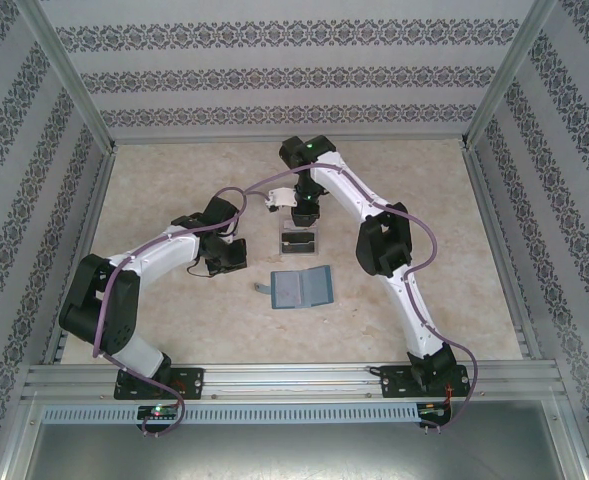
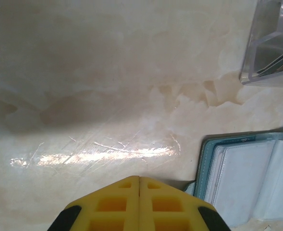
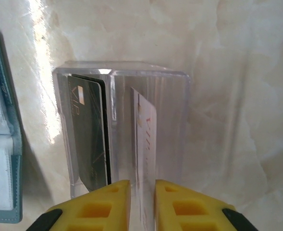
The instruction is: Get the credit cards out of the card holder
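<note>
The card holder (image 1: pixel 302 289) lies open and flat on the table (image 1: pixel 174 180), its pale inside facing up, near the middle between the 2 arms. Just beyond it stands a clear box (image 1: pixel 299 240) with 2 compartments side by side. In the right wrist view a dark card (image 3: pixel 88 139) stands on edge in the compartment nearer the card holder. A pale card (image 3: pixel 143 134) with red lettering stands in the other one. The right gripper (image 3: pixel 141 187) hangs right over the box. Its 2 yellow fingers are parted by a narrow gap that lines up with the pale card; the gap is wider than the card's edge, and nothing is gripped. The left gripper (image 2: pixel 139 179) hangs over bare table just left of the card holder, its fingers pressed fully together with nothing between them.
</note>
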